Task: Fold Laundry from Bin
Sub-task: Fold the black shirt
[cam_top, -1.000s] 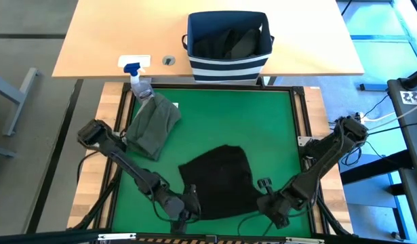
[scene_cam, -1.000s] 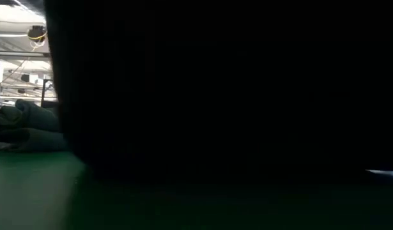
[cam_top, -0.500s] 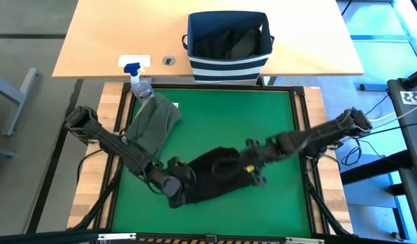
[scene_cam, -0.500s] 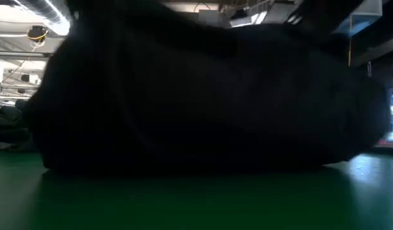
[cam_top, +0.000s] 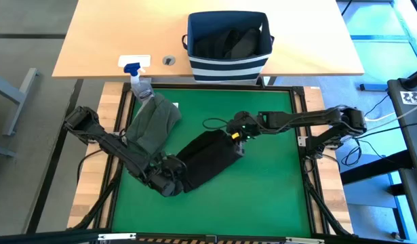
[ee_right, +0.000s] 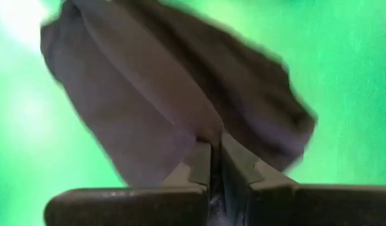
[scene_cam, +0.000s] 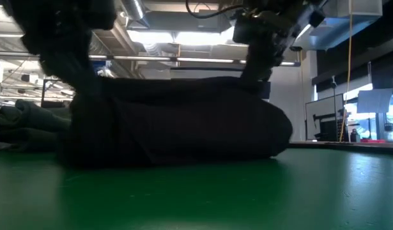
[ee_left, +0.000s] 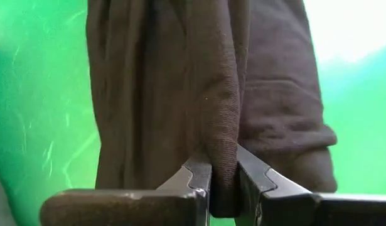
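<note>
On the green mat (cam_top: pixel 262 176) of the table, the black garment (cam_top: pixel 207 160) lies folded over. Left claw (ee_left: pixel 223 188) pinches its near-left edge; right claw (ee_right: pixel 216 164) pinches its far-right corner. Olive garment (cam_top: pixel 152 125) sits folded at the mat's left, near the bin (cam_top: pixel 228 66) behind.

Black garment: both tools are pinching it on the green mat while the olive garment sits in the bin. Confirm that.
Not quite. Both tools, left and right, do pinch the black garment, but the high view shows the olive garment lying on the green mat, not in the bin.
</note>
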Controlling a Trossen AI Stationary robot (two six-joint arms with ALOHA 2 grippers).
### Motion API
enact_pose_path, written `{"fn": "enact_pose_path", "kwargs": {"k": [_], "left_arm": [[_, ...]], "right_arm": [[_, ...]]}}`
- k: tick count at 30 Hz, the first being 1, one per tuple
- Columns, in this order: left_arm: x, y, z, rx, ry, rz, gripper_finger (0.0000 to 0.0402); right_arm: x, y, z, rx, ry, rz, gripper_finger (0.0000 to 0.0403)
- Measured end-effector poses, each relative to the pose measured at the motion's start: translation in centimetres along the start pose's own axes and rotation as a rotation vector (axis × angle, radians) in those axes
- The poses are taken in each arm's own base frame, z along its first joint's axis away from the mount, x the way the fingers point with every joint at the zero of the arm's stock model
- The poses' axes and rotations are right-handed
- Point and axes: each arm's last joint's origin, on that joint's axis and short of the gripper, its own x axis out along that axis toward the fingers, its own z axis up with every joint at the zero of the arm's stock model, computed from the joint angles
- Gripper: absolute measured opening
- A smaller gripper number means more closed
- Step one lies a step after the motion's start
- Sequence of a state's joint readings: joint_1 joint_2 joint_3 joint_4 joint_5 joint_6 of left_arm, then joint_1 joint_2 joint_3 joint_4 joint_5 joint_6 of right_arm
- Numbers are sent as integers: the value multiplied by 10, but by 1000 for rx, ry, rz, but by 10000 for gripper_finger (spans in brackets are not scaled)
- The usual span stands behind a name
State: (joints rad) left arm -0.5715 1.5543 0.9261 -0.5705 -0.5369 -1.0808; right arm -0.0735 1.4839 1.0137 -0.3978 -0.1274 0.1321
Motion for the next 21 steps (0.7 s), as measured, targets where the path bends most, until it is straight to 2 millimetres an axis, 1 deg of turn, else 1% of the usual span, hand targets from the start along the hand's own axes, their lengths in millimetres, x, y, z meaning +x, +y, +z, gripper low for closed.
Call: {"fn": "enact_pose_path", "kwargs": {"k": [3,7,9,16,21], "left_arm": [[3,6,-11,-46,-27,41,29],[-1,8,-22,-103,-94,77,30],[-2,10,-28,-137,-111,89,30],[0,31,-43,-221,-102,222,30],[0,40,-47,-192,-74,288,30]], "right_arm": [[8,-11,1,13,-60,-15,19],[21,-22,11,29,-158,-58,18],[31,-24,17,65,-231,-65,18],[67,-33,15,103,-278,-164,27],[84,-37,16,100,-324,-165,30]]}}
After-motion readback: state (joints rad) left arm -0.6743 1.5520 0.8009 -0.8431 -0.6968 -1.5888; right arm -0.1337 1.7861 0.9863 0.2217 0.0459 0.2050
